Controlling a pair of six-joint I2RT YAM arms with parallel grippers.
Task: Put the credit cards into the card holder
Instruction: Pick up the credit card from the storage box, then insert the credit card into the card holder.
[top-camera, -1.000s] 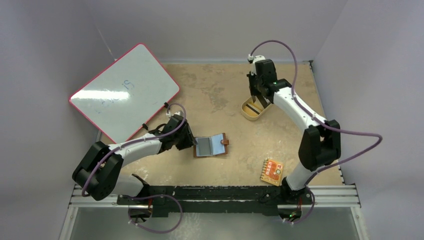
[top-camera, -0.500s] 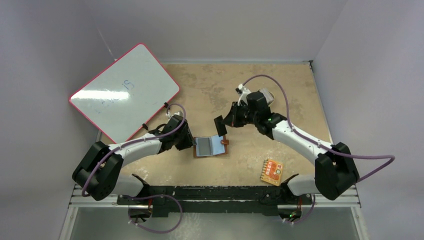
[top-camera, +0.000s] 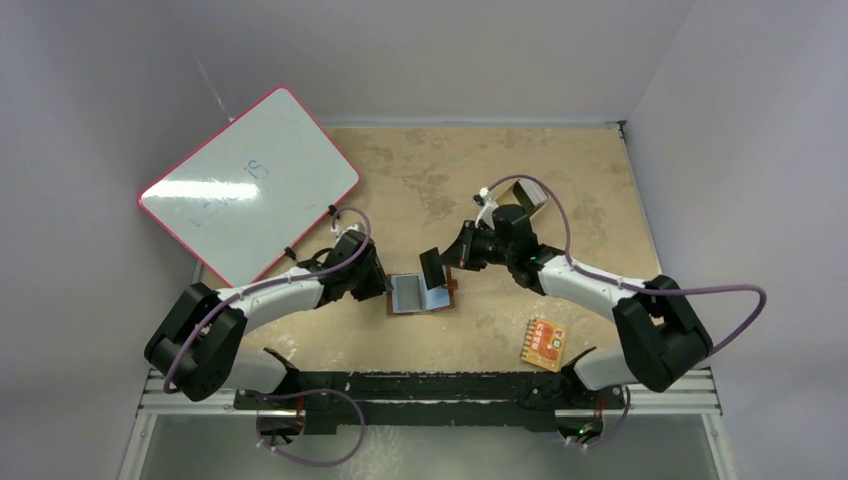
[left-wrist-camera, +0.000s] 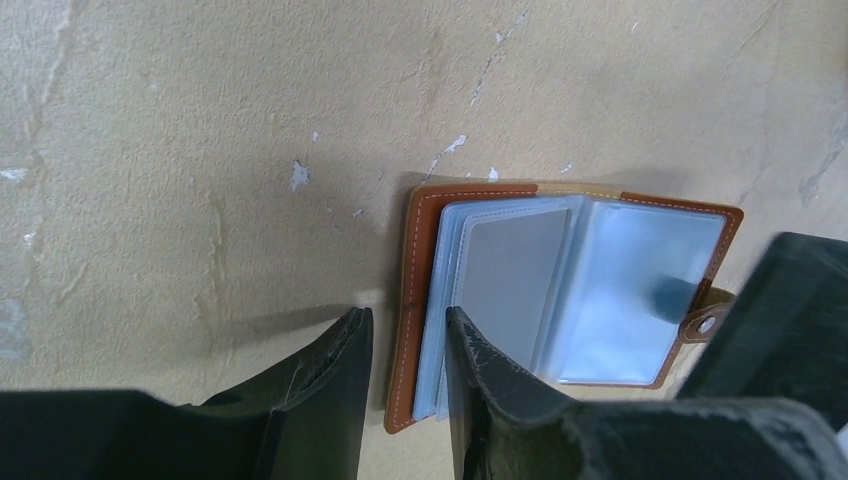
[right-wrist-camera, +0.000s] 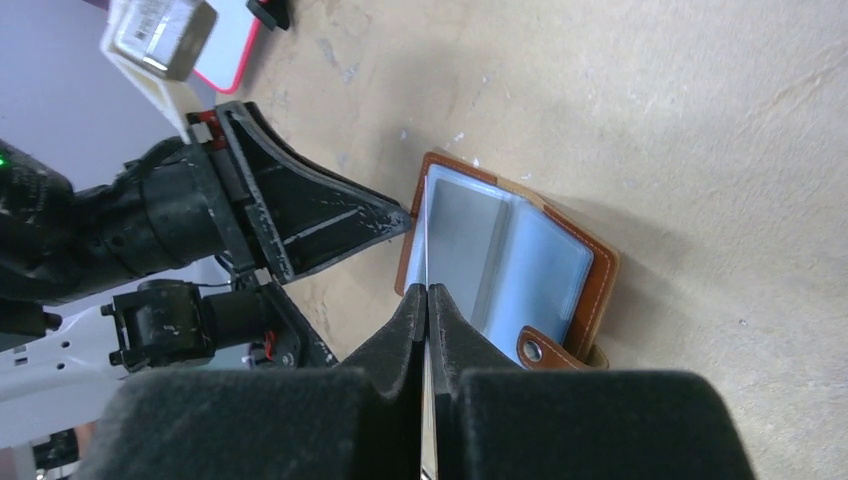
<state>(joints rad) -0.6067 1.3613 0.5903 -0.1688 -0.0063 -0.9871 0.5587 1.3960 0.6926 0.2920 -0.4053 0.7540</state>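
The brown card holder (top-camera: 424, 294) lies open on the tan table, its bluish-grey pockets facing up. It also shows in the left wrist view (left-wrist-camera: 600, 300) and the right wrist view (right-wrist-camera: 520, 260). My left gripper (top-camera: 385, 283) is part open astride its left cover edge (left-wrist-camera: 405, 325). My right gripper (top-camera: 452, 260) is shut on a black credit card (top-camera: 433, 267) and holds it on edge just above the open pockets. In the right wrist view the card (right-wrist-camera: 426, 240) is a thin line between my pads (right-wrist-camera: 427, 292). Other cards are visible in the dish at the back.
A tan oval dish (top-camera: 530, 192) sits behind my right arm, mostly hidden by it. An orange-red patterned spiral notebook lies at the front right. A red-framed whiteboard (top-camera: 250, 180) leans over the back left edge.
My right arm has swung from the dish at the back to the card holder, carrying the black card, and now holds it lower and nearer the pockets. The left arm has not moved.
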